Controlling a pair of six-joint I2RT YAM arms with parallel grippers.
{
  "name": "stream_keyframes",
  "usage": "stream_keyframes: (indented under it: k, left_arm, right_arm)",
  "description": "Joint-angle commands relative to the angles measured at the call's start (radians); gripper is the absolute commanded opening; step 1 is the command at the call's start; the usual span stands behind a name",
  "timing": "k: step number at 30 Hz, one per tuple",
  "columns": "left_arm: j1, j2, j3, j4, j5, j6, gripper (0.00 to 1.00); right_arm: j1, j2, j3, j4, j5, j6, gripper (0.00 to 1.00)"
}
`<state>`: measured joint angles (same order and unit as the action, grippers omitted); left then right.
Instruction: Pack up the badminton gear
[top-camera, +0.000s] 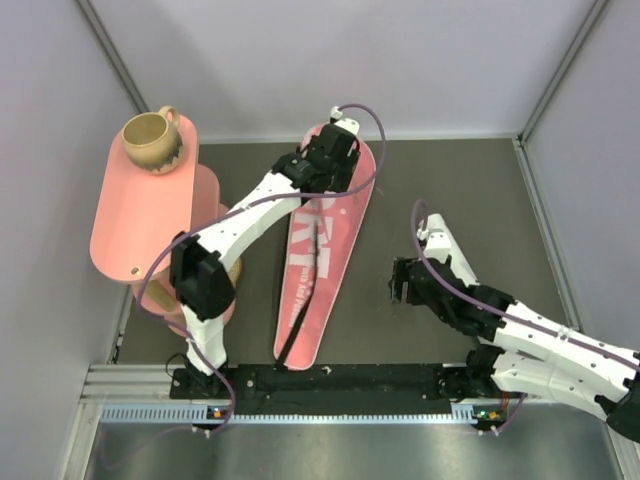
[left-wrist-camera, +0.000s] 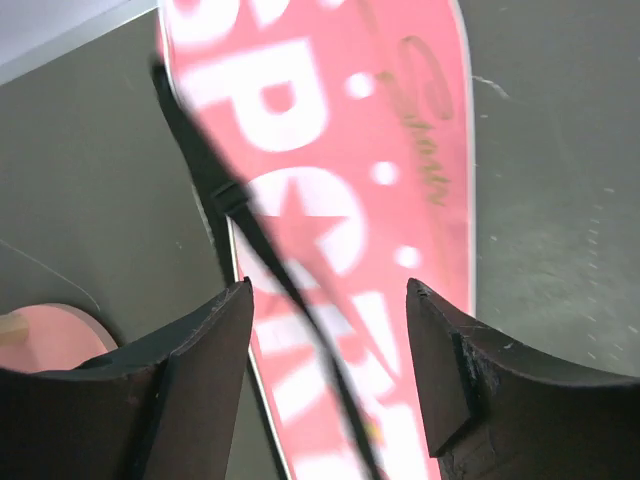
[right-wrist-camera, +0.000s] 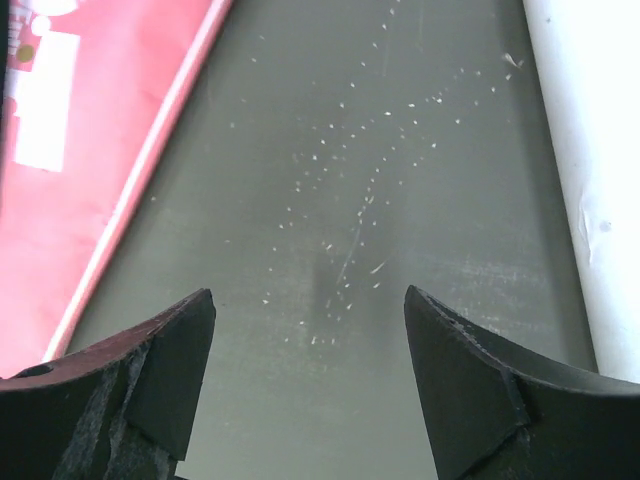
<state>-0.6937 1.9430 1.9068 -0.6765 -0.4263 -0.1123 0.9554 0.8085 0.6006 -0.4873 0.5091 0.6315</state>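
Note:
The long pink bag lettered "SPORT" (top-camera: 322, 255) lies flat on the dark table, wide end far, narrow end near. My left gripper (top-camera: 325, 160) hovers over its wide end. In the left wrist view the gripper (left-wrist-camera: 328, 290) is open and empty, with the bag (left-wrist-camera: 400, 130) and its black strap (left-wrist-camera: 215, 180) below it. My right gripper (top-camera: 403, 282) is open and empty just right of the bag. Its wrist view (right-wrist-camera: 308, 300) shows bare table between the fingers, the bag's edge (right-wrist-camera: 80, 150) at left and the white tube (right-wrist-camera: 590, 150) at right. The tube (top-camera: 440, 238) is partly hidden by the right arm. No rackets or shuttlecocks show.
A pink oval tiered table (top-camera: 140, 215) stands at the left with a tan mug (top-camera: 152, 138) on its far end; its lower tier shows in the left wrist view (left-wrist-camera: 50, 335). Grey walls enclose the table on three sides. White specks litter the dark surface (right-wrist-camera: 350, 200).

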Motion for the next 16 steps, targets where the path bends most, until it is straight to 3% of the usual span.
stream_keyframes:
  k: [1,5,10,12,14,16]
  left_arm:
    - [-0.004,-0.211,-0.046,-0.001,0.138,-0.05,0.66]
    - [-0.007,-0.326,-0.121,0.051,0.34,-0.09,0.63]
    - [-0.007,-0.514,-0.265,0.236,0.648,-0.142,0.62]
    - [-0.007,-0.581,-0.334,0.294,0.693,-0.159,0.63]
    - [-0.007,-0.68,-0.377,0.38,0.763,-0.159,0.64]
    - [-0.007,-0.787,-0.437,0.435,0.797,-0.159,0.67]
  right_arm:
    - [-0.043,0.046,0.071,-0.005,-0.049,-0.041,0.78]
    - [-0.043,0.018,0.111,-0.02,0.002,-0.104,0.82]
    - [-0.043,-0.093,0.177,-0.02,0.058,-0.22,0.85]
    - [-0.043,-0.179,0.198,-0.011,0.066,-0.272,0.86]
    - [-0.043,-0.291,0.208,0.03,0.052,-0.393,0.97]
    - [-0.043,-0.369,0.215,0.094,0.055,-0.496,0.99]
